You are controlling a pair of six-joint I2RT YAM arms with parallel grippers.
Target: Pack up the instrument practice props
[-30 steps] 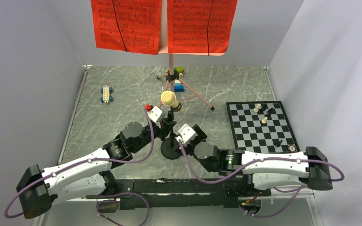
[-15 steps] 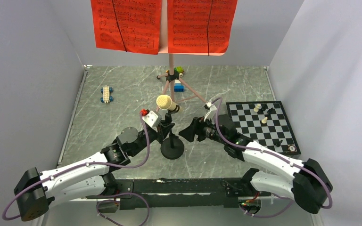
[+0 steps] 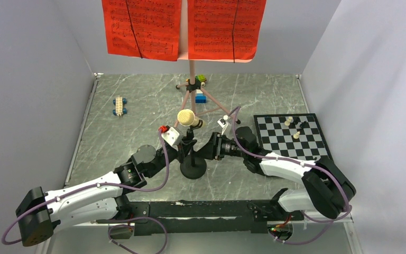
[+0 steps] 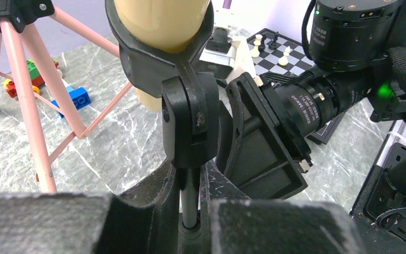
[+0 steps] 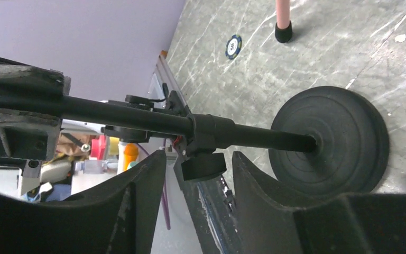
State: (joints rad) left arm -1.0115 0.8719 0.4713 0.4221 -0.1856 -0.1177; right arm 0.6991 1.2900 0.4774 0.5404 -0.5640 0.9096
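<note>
From above, the pink music stand [image 3: 192, 71] stands at the far side of the table [image 3: 137, 132], with the red pages [image 3: 141, 26] spread across its top. A toy car [image 3: 119, 105] sits far left, some blocks [image 3: 200, 97] lie by the stand's legs, and the chessboard [image 3: 291, 143] is on the right. In the middle, nearer the arms, the black mic stand [image 3: 193, 168] stands up on its round foot with the beige microphone [image 3: 186, 117] clipped on top. The left gripper [image 3: 183, 151] is at its pole from the left, and the right gripper [image 3: 207, 151] is just beside it on the right. In the left wrist view, the thin pole runs up between the left jaws, which look clenched on it, though that spot is dark and very close. The microphone sits in its clip right above, and the right gripper is just behind the pole. In the right wrist view, the right jaws are spread apart, one on each side of the knob on the pole, touching nothing. The round foot rests flat on the table.
</note>
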